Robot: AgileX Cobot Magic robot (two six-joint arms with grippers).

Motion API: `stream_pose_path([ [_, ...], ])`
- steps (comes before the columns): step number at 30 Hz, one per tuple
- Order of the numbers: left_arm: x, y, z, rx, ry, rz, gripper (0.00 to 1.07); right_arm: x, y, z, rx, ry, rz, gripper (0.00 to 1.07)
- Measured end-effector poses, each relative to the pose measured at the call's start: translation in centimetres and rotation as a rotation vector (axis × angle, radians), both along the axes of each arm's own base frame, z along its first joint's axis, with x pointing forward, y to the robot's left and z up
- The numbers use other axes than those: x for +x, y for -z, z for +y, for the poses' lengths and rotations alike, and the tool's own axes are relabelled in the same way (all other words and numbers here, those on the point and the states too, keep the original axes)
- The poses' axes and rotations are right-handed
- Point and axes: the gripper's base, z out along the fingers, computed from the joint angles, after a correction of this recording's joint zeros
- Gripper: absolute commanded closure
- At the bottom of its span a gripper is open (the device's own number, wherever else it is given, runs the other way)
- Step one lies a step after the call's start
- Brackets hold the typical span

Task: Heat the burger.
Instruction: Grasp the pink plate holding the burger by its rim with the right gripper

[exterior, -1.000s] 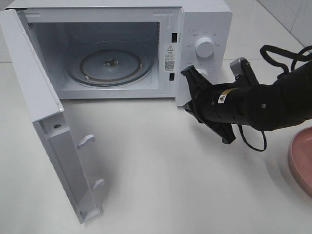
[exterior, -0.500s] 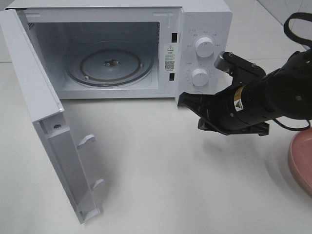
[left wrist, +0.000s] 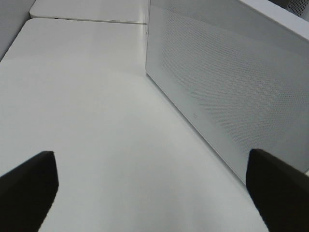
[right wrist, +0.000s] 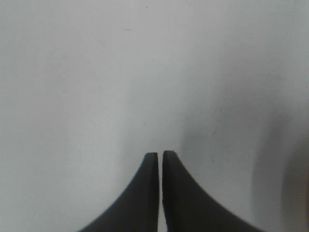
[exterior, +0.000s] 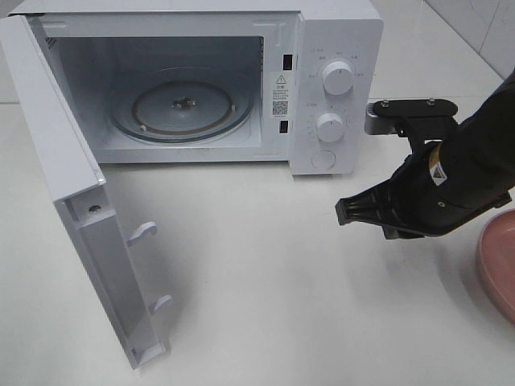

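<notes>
Right gripper (exterior: 341, 213) pulled back from the microwave (exterior: 342, 32) panel toward the pink plate (exterior: 491, 261), fingers (right wrist: 140, 193) clenched on nothing. Left gripper (left wrist: 150, 162) hung spread wide; couldn't tell where the burger was.

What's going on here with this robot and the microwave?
The microwave stands with its door swung open and its glass turntable bare. The right arm hovers over the table by the control panel, jaws shut on nothing, beside a pink plate. The left jaws stand wide open near the door's outer face. No burger is in view.
</notes>
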Motion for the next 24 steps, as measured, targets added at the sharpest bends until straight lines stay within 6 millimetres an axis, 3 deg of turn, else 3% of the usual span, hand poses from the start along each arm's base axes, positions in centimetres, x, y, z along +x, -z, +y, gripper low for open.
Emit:
stream_pose_path([
  [5, 0.0, 0.0, 0.0, 0.0, 0.0, 0.0, 0.09, -1.0, -0.5, -0.4, -0.054, -0.098, 0.067, 0.98],
  [9, 0.0, 0.0, 0.0, 0.0, 0.0, 0.0, 0.09, -1.5, -1.0, -1.3, -0.058, -0.126, 0.129, 0.85],
  [10, 0.0, 0.0, 0.0, 0.0, 0.0, 0.0, 0.09, -1.5, -1.1, -1.6, -0.059, -0.125, 0.134, 0.73],
  [11, 0.0, 0.0, 0.0, 0.0, 0.0, 0.0, 0.09, -1.5, -1.1, -1.6, -0.059, -0.125, 0.134, 0.73],
  [12, 0.0, 0.0, 0.0, 0.0, 0.0, 0.0, 0.09, -1.4, -1.2, -2.2, -0.068, -0.124, 0.141, 0.57],
  [13, 0.0, 0.0, 0.0, 0.0, 0.0, 0.0, 0.09, -1.4, -1.3, -2.5, -0.072, -0.123, 0.142, 0.48],
  [14, 0.0, 0.0, 0.0, 0.0, 0.0, 0.0, 0.09, -1.4, -1.3, -2.5, -0.072, -0.123, 0.142, 0.48],
  [15, 0.0, 0.0, 0.0, 0.0, 0.0, 0.0, 0.09, -1.3, -1.5, -3.2, -0.083, -0.124, 0.147, 0.33],
  [16, 0.0, 0.0, 0.0, 0.0, 0.0, 0.0, 0.09, -1.3, -1.5, -3.2, -0.083, -0.124, 0.147, 0.33],
  [17, 0.0, 0.0, 0.0, 0.0, 0.0, 0.0, 0.09, -1.2, -1.6, -3.8, -0.091, -0.117, 0.154, 0.19],
  [18, 0.0, 0.0, 0.0, 0.0, 0.0, 0.0, 0.09, -1.1, -1.6, -4.1, -0.095, -0.112, 0.159, 0.15],
  [20, 0.0, 0.0, 0.0, 0.0, 0.0, 0.0, 0.09, -1.1, -1.6, -4.7, -0.099, -0.091, 0.173, 0.09],
  [24, 0.0, 0.0, 0.0, 0.0, 0.0, 0.0, 0.09, -1.1, -1.5, -5.5, -0.106, -0.059, 0.198, 0.1],
])
